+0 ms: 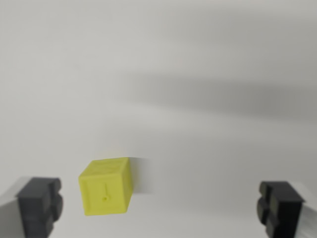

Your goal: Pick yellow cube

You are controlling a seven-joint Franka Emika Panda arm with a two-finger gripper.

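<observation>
A small yellow cube point(105, 187) rests on a plain white surface in the lower left part of the wrist view. My gripper point(159, 207) is open, its two dark fingertips point(40, 203) showing at the bottom corners of the picture. The cube lies between the fingers, much closer to the one on the wrist view's left, with a small gap between them. Nothing touches the cube. It sits slightly turned, with one face and its top visible.
The white surface point(158, 59) stretches across the whole view. A broad soft grey shadow point(233, 96) lies across its upper right part.
</observation>
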